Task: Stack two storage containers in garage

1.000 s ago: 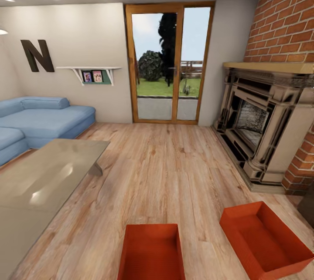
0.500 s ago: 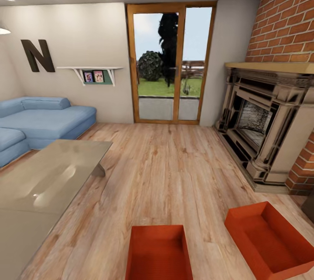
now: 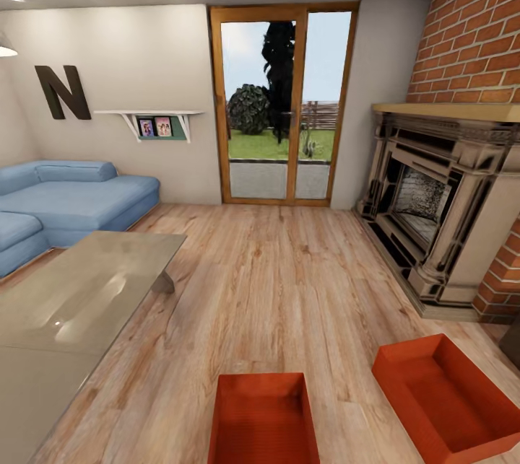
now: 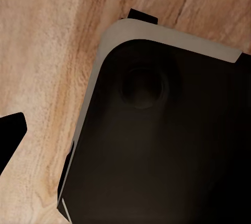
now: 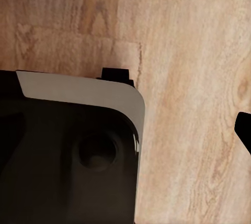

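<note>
Evidently the robot stood in the living room, facing the glass door (image 3: 280, 103) with both storage containers on the wood plank floor (image 3: 274, 283) just ahead of it. One container (image 3: 263, 419) lay nearly dead centre at the lower edge of the head view, its long side running away from the camera; the other container (image 3: 442, 395) lay off to the robot's right, turned at an angle, near the foot of the brick fireplace (image 3: 433, 211). The two were apart, with a strip of bare planks between them, and both sat open side up and looked empty. That layout suited a pickup from where the robot stood: the centred box was squarely in front, the angled one would probably call for a turn or a reach to the right.

A blue sofa (image 3: 72, 200) and a low glass-topped bench (image 3: 79, 298) occupied the left side, well clear of the boxes, and the black letter N (image 3: 63, 91) hung on the wall above.

Each wrist camera looked down past a dark, rounded body with a pale edge at floor planks; only small black tips showed at the edges, so I could not tell how far either gripper was opened or whether it held anything. As a judgement, the task was at its start, nothing lifted yet.
</note>
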Available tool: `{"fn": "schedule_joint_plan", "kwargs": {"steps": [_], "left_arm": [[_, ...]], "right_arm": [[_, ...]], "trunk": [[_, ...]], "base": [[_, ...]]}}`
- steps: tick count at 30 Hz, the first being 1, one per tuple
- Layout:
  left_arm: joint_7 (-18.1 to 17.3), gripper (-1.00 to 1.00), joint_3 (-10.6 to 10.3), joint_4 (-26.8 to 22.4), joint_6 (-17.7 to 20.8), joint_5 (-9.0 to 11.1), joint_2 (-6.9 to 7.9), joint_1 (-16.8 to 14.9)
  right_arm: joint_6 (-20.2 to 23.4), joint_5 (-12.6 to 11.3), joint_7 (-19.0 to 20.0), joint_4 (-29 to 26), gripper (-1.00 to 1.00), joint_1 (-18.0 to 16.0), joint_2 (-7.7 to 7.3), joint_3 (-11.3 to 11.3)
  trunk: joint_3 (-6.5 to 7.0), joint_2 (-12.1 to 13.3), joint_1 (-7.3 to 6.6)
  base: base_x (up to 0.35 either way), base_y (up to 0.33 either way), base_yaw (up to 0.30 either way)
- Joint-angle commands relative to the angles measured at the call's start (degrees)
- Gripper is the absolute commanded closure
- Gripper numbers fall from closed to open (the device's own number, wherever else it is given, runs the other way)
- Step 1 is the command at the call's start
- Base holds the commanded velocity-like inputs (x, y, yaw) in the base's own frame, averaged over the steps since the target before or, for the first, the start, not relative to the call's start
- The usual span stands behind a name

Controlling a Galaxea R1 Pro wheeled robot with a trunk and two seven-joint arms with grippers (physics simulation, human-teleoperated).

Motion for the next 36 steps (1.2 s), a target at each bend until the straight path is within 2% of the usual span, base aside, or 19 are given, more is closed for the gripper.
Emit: {"fn": "schedule_joint_plan", "kwargs": {"steps": [1,11,36], "left_arm": [[0.1,-1.00,-0.1,-0.1,0.3,0.6,0.00,0.0],[0.1,-1.00,-0.1,-0.1,0.3,0.6,0.00,0.0],[0.1,-1.00,-0.1,-0.1,0.3,0.6,0.00,0.0]], "right_arm": [[-0.3,-0.2,0.0,0.1,-1.00,-0.1,-0.01,0.4],[-0.3,-0.2,-0.2,0.1,-1.00,-0.1,-0.16,0.4],[-0.3,-0.1,-0.1,0.1,-1.00,-0.1,-0.21,0.4]], "trunk": [[-0.06,0.0,0.00],[-0.31,0.0,0.00],[-2.57,0.0,0.00]], "base": [[0.000,0.000,0.000],[0.000,0.000,0.000],[0.000,0.000,0.000]]}}
